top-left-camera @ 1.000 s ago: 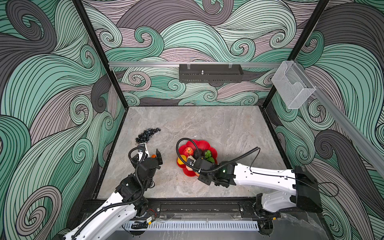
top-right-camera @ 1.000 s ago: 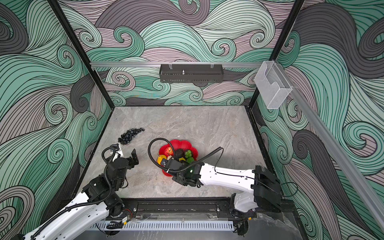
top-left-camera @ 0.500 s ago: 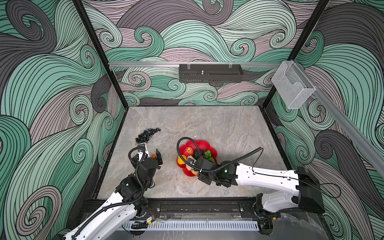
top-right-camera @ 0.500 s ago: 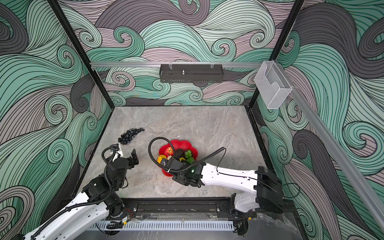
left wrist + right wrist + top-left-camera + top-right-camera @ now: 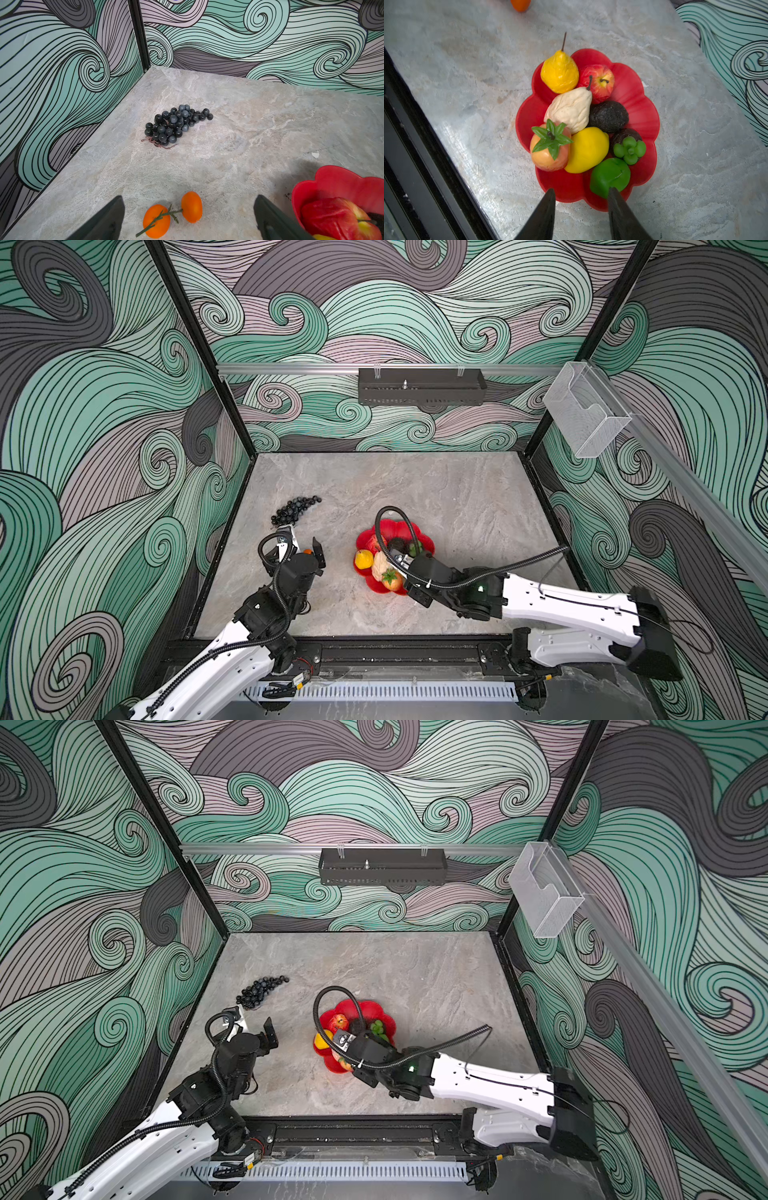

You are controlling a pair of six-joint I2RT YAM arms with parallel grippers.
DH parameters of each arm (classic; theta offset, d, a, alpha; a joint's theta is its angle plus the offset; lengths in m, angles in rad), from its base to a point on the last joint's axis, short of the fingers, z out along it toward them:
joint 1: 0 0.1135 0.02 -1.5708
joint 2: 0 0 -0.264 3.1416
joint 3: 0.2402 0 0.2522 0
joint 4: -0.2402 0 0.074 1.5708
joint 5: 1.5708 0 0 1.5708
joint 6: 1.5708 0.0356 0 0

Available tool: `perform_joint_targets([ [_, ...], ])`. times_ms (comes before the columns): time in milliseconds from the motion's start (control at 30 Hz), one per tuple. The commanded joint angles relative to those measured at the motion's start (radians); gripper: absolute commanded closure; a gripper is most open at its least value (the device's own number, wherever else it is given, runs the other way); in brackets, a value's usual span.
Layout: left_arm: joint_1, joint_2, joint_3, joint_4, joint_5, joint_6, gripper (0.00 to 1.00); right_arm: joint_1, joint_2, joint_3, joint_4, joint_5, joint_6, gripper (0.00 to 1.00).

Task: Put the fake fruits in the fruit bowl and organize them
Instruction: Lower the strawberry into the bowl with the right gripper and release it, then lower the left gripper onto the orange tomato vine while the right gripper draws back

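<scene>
The right gripper has risen a little since 1 second ago. Its jaws, pressed together then, now stand parted with nothing between them. The fruit bowl lies directly ahead of it, and the bowl's near rim shows in the gap between the fingers. In a top view the rise uncovers the beige pear and the leafy orange fruit, both hidden under the wrist before.

1 fingertip overlaps the green lime; whether it touches cannot be told. Farther ahead of this gripper, in the bowl, sit the lemon, the dark avocado, the red apple and a yellow pear-shaped fruit.

The left gripper is unchanged, spread wide and holding nothing. The 2 stemmed oranges lie on the table between and just ahead of its fingertips. The grape bunch lies well ahead of it, apart from the oranges.
</scene>
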Motion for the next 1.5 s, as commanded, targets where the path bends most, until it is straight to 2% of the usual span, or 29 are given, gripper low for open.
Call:
perform_joint_targets([
  [0, 0.022, 0.041, 0.029, -0.046, 0.007, -0.076, 0.02, -0.026, -0.104, -0.07, 0.111, 0.114, 0.049, 0.48],
  [133, 0.089, 0.14, 0.105, -0.209, 0.015, -0.228, 0.02, -0.107, -0.243, -0.197, 0.21, 0.121, 0.148, 0.39],
  [233, 0.193, 0.218, 0.142, -0.282, 0.132, -0.301, 0.02, -0.176, -0.337, -0.309, 0.284, 0.096, 0.235, 0.36],
  [333, 0.32, 0.279, 0.153, -0.287, 0.277, -0.312, 0.02, -0.237, -0.411, -0.412, 0.346, 0.047, 0.3, 0.34],
  [467, 0.394, 0.354, 0.173, -0.296, 0.304, -0.298, 0.05, -0.277, -0.474, -0.513, 0.388, 0.019, 0.341, 0.33],
  [567, 0.447, 0.433, 0.167, -0.268, 0.327, -0.298, 0.1, -0.293, -0.497, -0.566, 0.409, -0.003, 0.343, 0.32],
  [733, 0.548, 0.526, 0.175, -0.234, 0.425, -0.311, 0.26, -0.299, -0.523, -0.626, 0.444, -0.021, 0.333, 0.31],
  [867, 0.615, 0.563, 0.165, -0.171, 0.527, -0.297, 0.3, -0.303, -0.517, -0.637, 0.469, -0.04, 0.331, 0.29],
  [967, 0.642, 0.601, 0.197, -0.164, 0.626, -0.248, 0.33, -0.304, -0.507, -0.634, 0.475, -0.052, 0.327, 0.29],
  [1100, 0.647, 0.665, 0.246, -0.199, 0.647, -0.239, 0.41, -0.307, -0.514, -0.633, 0.472, -0.062, 0.327, 0.28],
  [1333, 0.645, 0.68, 0.228, -0.162, 0.761, -0.257, 0.52, -0.306, -0.533, -0.641, 0.478, -0.067, 0.329, 0.26],
  [1467, 0.642, 0.661, 0.219, -0.178, 0.807, -0.267, 0.53, -0.306, -0.514, -0.637, 0.484, -0.07, 0.329, 0.26],
])
